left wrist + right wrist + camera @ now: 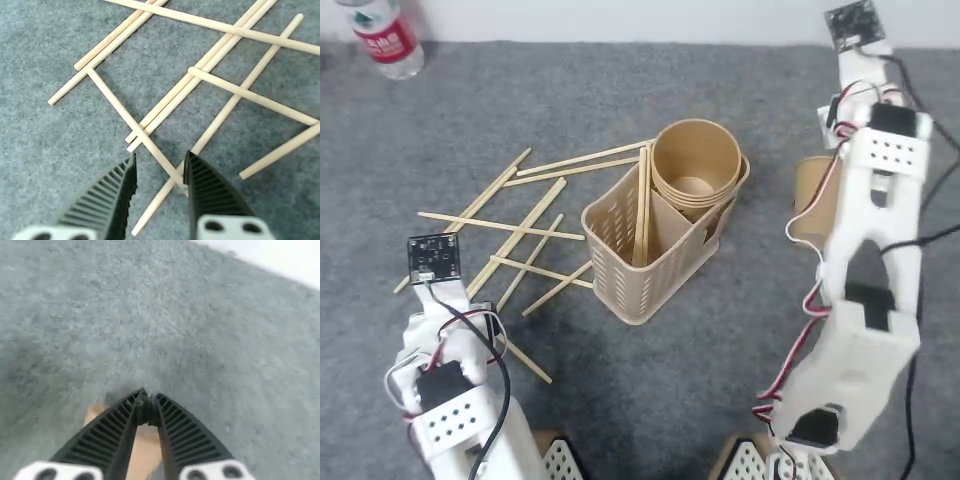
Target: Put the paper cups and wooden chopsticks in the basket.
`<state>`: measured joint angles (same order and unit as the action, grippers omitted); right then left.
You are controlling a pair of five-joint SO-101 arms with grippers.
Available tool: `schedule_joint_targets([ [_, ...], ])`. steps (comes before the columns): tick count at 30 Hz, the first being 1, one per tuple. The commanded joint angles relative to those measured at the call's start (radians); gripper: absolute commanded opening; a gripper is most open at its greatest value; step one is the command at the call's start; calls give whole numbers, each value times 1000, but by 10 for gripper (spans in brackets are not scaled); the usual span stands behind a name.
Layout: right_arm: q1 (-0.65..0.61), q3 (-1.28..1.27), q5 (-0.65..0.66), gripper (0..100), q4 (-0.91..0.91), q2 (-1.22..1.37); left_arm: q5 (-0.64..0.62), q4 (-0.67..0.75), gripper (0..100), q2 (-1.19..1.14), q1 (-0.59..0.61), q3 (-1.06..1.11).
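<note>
Two arms bent over the grey worktop [720, 380]. Left gripper [159, 170] low, fingers [210, 195] parted astride one of the loose pale wooden chopsticks [150, 144]. Right gripper [147, 407] pressed tip to tip over a tan paper cup [812, 200] lying beside that arm. From above: beige slotted plastic basket [620, 270] holding stacked cups [695, 165] and upright chopsticks [642, 210].

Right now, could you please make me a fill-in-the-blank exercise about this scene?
The left pincer is ____ over loose chopsticks.
The right pincer is ____.
Stacked cups stand inside the ____.
Missing: open; shut; basket.
</note>
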<state>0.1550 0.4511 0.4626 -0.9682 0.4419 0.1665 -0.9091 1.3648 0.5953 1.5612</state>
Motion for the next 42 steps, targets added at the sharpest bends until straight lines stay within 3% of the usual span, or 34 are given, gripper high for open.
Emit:
schedule_joint_targets([
  [1, -4, 26, 6, 6, 105, 51, -8, 21, 148, 11, -3, -7],
  [11, 18, 101, 8, 6, 61, 216, -8, 21, 148, 11, -3, -7],
  [21, 22, 489, 14, 6, -461, 312, -8, 21, 148, 11, -3, -7],
  [26, 13, 658, 129, 6, -759, 323, -8, 21, 148, 11, -3, -7],
  [28, 15, 655, 166, 6, -834, 321, -8, 21, 148, 11, -3, -7],
  [37, 134, 450, 176, 6, -831, 246, -8, 21, 148, 11, -3, -7],
  [42, 208, 258, 264, 6, -831, 97, -8, 21, 148, 11, -3, -7],
])
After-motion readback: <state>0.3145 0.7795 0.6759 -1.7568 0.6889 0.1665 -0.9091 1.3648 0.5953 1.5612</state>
